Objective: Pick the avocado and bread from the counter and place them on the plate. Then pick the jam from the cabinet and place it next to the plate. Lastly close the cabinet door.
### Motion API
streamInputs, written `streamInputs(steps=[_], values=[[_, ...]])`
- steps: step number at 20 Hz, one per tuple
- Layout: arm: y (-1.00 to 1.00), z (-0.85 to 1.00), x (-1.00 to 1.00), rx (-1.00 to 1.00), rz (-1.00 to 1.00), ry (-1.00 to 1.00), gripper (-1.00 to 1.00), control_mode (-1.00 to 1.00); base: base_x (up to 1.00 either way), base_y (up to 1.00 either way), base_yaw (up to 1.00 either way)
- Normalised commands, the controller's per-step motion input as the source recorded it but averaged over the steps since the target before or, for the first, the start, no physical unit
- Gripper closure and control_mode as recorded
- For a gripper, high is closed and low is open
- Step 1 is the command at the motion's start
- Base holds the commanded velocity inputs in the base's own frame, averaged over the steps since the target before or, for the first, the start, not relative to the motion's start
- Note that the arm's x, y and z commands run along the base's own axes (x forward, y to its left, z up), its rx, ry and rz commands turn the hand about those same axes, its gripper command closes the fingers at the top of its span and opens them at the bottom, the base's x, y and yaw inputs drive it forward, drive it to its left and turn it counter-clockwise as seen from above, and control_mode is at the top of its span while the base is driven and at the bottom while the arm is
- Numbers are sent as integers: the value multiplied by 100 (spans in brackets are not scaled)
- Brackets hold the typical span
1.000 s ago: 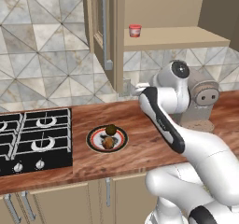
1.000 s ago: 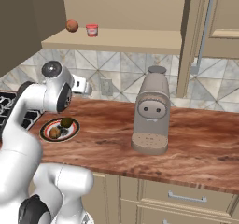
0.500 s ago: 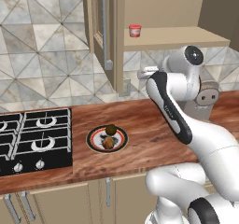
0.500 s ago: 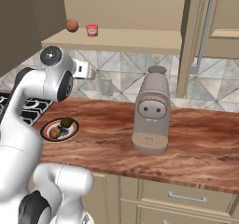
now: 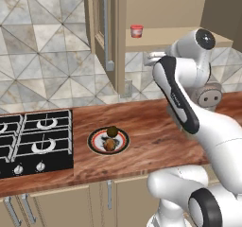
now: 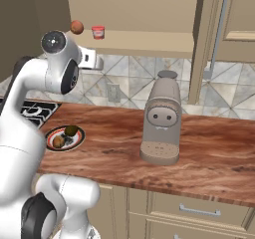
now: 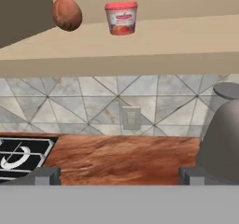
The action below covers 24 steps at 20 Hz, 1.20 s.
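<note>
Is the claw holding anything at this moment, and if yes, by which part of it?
Nothing is held. The claw is open and empty, below the shelf where the jam stands untouched.

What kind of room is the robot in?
It looks like a kitchen: there is a gas stove, a wooden counter with a coffee machine, and wall cabinets above.
</note>
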Motion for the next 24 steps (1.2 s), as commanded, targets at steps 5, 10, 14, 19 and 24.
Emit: streamInputs(steps=[5, 10, 14, 19, 24], values=[[-3, 33, 1, 0, 0, 0, -100, -100, 0, 0, 0], [0, 17, 7, 0, 0, 0, -100, -100, 0, 0, 0], [0, 3, 18, 0, 0, 0, -100, -100, 0, 0, 0], [0, 11, 25, 0, 0, 0, -100, -100, 0, 0, 0], [0, 16, 25, 0, 0, 0, -100, -100, 0, 0, 0]])
